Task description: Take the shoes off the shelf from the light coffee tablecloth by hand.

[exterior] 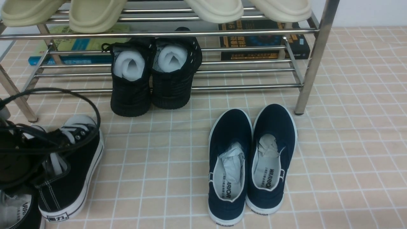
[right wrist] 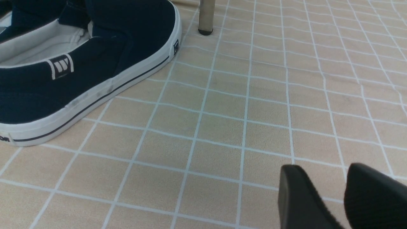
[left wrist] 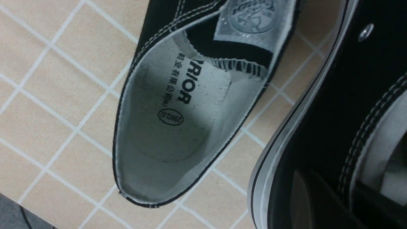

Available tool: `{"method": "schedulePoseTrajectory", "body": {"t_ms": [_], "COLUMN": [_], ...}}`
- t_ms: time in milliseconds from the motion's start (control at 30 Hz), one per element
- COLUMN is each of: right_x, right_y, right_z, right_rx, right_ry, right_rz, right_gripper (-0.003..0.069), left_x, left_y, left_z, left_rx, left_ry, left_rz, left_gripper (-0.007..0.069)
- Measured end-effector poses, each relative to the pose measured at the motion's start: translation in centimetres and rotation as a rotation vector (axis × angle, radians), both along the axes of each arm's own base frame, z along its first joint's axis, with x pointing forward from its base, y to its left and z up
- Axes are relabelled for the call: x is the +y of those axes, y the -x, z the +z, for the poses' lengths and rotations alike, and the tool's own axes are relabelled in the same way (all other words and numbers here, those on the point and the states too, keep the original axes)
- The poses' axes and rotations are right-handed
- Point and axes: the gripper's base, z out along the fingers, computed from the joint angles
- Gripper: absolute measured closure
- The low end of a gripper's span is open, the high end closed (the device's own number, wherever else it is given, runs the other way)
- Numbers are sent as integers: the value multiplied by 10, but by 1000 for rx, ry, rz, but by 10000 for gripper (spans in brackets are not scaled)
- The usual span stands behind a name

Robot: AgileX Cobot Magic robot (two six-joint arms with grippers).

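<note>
Front view: the sneakers (exterior: pixel 73 171) are off the rack (exterior: pixel 159 33) and sit on the checked cloth (exterior: pixel 349 143) at my near left. One lies heel toward me, and the other only peeks in at the corner. My left arm (exterior: pixel 16 159) and its cables hang right over them and hide the left claw. A pair of black shoes (exterior: pixel 152 86) stuffed with white foam hangs off the lowest bars. Navy slip-ons (exterior: pixel 251 165) stand on the cloth near the rack's right leg. Pale slippers (exterior: pixel 95 14) are on the tier above, and books (exterior: pixel 264 41) lie behind the bars.

Left wrist view: here I can look down into a sneaker, at its grey insole and printed lettering. Its partner fills the edge of the picture, very close, showing its white sole rim and one eyelet. My left claw is clenched almost fully. A dark shape (left wrist: pixel 302 197) rests against that near sneaker's side, but I cannot tell whether canvas is pinched.

Right wrist view: only here does my right claw (right wrist: pixel 332 197) show. It is released, with a gap between the fingertips and nothing in it, low over bare cloth. It is near one slip-on and well apart from the sneakers.
</note>
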Motion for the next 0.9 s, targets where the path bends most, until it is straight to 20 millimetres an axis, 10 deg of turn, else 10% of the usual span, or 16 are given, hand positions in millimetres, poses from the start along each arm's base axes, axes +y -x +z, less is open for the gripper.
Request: {"method": "schedulePoseTrajectory", "body": {"t_ms": [633, 900], "right_x": [0, 0], "right_y": [0, 0], "right_z": [0, 0], "right_rx": [0, 0], "right_ry": [0, 0], "right_rz": [0, 0], "right_gripper": [419, 419], "left_x": [0, 2], "left_y": [-1, 27], "left_z": [-4, 50], "left_rx": [35, -82], "left_ry": [-26, -94], "left_rz": [-87, -272], "left_gripper": [365, 386]}}
